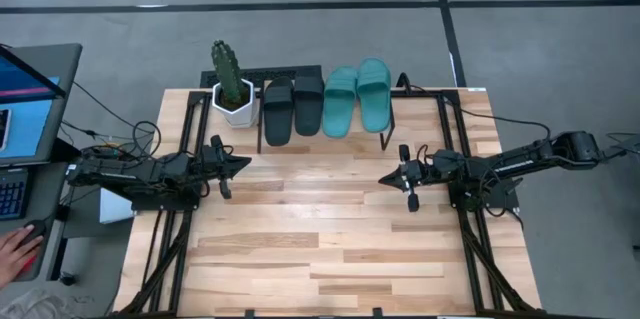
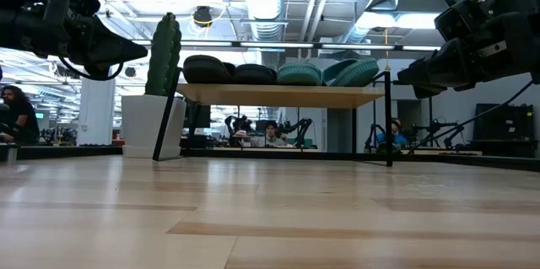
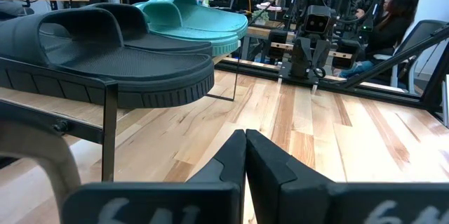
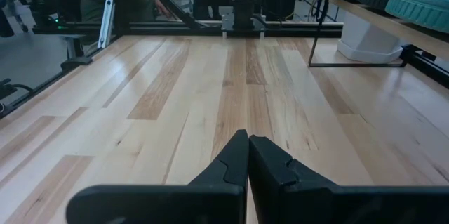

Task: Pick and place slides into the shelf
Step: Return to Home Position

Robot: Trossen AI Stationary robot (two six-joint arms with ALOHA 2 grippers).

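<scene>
Two black slides (image 1: 278,109) and two teal slides (image 1: 373,94) line the shelf (image 2: 278,94) at twelve o'clock; left jaws at nine and right jaws at three hover closed over the tabletop (image 1: 320,249).

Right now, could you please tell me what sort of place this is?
Probably a robotics lab: bare ceiling ducts, further robot arms beyond the shelf, and a seated person in the background.
</scene>
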